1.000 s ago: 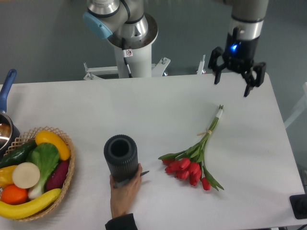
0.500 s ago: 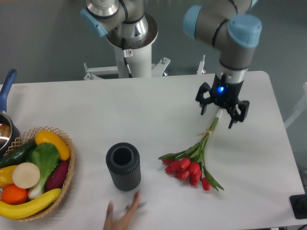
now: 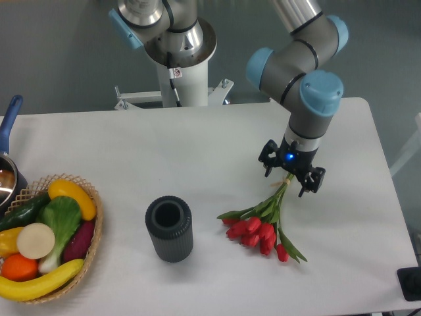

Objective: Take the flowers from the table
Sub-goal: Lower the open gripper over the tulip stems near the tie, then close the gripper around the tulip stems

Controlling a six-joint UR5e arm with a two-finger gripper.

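Red tulip bunch with thin green stems [image 3: 264, 222] lies on the white matte worktop [image 3: 197, 158], heads nearest, stems running up-right under the spread black two-finger hand [image 3: 291, 178] (straddling them, not yet gripping).

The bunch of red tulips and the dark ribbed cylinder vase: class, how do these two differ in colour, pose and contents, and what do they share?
The bunch of red tulips is red and green; the dark ribbed cylinder vase is charcoal throughout. The tulips lie flat with stems pointing up toward the robot's hand; the vase stands upright, mouth open. The hand hovers over the tulip stems, while the vase stands alone and looks empty. Both rest on the white rectangular table.
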